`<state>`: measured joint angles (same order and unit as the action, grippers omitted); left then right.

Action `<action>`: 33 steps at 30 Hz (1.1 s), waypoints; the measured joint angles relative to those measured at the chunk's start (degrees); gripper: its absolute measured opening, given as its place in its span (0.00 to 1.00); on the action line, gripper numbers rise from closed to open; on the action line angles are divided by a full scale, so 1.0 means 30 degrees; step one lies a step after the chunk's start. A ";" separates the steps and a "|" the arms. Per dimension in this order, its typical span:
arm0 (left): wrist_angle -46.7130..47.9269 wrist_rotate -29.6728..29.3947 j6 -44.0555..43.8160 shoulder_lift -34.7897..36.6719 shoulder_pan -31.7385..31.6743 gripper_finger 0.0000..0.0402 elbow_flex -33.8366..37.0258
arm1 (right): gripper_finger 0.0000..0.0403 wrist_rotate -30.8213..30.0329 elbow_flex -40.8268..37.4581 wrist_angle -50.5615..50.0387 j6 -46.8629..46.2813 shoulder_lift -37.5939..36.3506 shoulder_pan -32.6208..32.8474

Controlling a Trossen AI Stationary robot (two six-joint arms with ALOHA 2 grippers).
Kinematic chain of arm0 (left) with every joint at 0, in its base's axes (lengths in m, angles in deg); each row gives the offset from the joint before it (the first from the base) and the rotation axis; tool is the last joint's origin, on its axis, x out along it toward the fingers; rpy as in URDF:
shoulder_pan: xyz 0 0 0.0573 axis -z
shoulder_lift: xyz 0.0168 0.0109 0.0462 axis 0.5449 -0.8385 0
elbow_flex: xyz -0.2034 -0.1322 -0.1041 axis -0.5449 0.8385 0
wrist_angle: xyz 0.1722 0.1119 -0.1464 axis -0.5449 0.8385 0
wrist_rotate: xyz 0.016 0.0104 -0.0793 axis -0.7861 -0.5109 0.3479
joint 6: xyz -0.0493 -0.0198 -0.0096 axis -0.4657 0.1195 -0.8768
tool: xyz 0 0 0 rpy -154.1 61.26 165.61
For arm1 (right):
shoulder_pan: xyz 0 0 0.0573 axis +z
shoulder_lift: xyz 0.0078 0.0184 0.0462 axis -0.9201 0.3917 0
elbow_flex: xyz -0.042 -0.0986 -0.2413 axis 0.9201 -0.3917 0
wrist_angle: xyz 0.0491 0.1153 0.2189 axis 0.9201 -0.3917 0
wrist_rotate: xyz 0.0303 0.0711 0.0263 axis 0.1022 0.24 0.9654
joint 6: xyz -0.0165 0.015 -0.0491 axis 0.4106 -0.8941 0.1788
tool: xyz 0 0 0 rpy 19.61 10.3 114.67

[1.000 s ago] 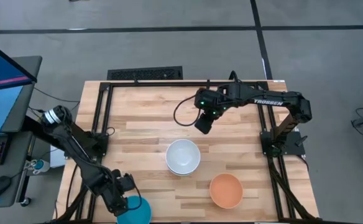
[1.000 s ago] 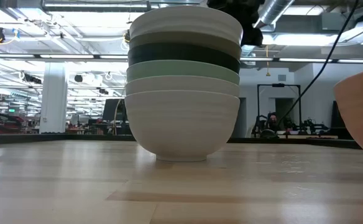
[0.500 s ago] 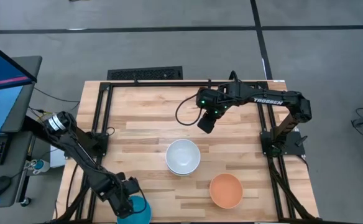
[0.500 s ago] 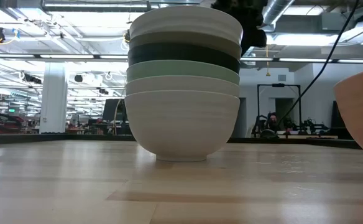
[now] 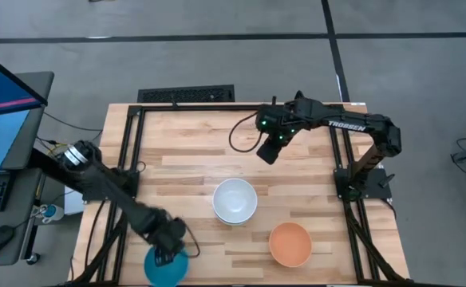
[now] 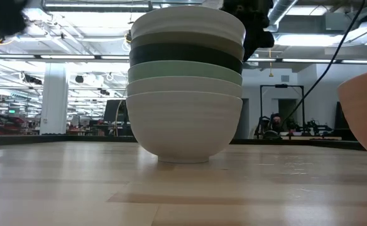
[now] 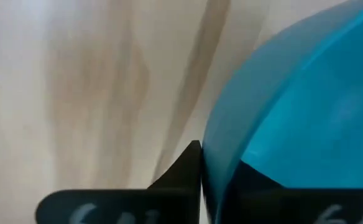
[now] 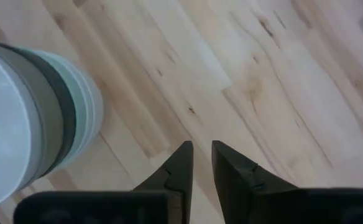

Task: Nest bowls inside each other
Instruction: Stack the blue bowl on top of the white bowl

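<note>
A stack of nested bowls (image 5: 234, 200) stands mid-table with a white bowl on top. The low view shows the stack (image 6: 185, 94) resting on a white bowl's base. An orange bowl (image 5: 290, 243) sits toward the near right. At the near edge, left of centre, is a turquoise bowl (image 5: 163, 269), and my left gripper (image 5: 169, 247) is shut on it. My right gripper (image 5: 267, 153) hovers beyond the stack. Its fingers (image 8: 201, 163) are narrowly apart with nothing between them. My left gripper pinches the turquoise bowl's rim (image 7: 207, 163), one finger (image 7: 183, 167) outside the wall and the other inside the hollow. It comes from above, at the bowl's far side (image 5: 169, 255). Whether the bowl's base is on the table I cannot tell.
Black frame rails (image 5: 134, 151) run along the table's left, right and far sides. A monitor (image 5: 1, 88) and keyboard stand off the table's left. Bare wood lies between the stack and the turquoise bowl.
My left arm has swung out over the table's near left, and its gripper has shifted a little toward the right edge, staying over the turquoise bowl. My right gripper has drifted slightly toward the table's right and far edges.
</note>
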<state>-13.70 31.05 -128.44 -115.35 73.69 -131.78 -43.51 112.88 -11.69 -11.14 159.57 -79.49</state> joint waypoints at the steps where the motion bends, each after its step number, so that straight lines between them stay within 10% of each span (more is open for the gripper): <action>1: 0.0389 -0.0052 0.0520 0.0586 -0.0621 0.01 -0.0150 | 0.19 0.0016 0.0003 0.0026 0.0026 -0.0129 -0.0147; 11: 0.5956 -0.3326 0.4000 0.6910 -0.9016 0.00 -0.8165 | 0.14 -0.0248 0.0027 -0.1190 0.0082 -0.2639 -0.2176; 18: 0.6277 -0.3090 1.0022 0.0879 -1.2347 0.00 -1.5636 | 0.14 -0.1662 0.0027 -0.1587 -0.0693 -0.4322 -0.3392; 23: 1.2388 -0.2257 1.1968 -0.4144 -1.2637 0.00 -2.0399 | 0.14 -0.2306 -0.0207 -0.3165 -0.1792 -0.5440 -0.3565; 33: 1.1246 0.0197 1.3577 -0.7098 -1.2783 0.00 -2.1674 | 0.14 -0.2473 -0.5764 -0.3535 -0.5689 -0.9893 -0.1832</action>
<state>20.04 31.64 -87.70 -136.64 35.35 -196.81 -50.93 95.59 -22.30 -28.20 129.89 -84.98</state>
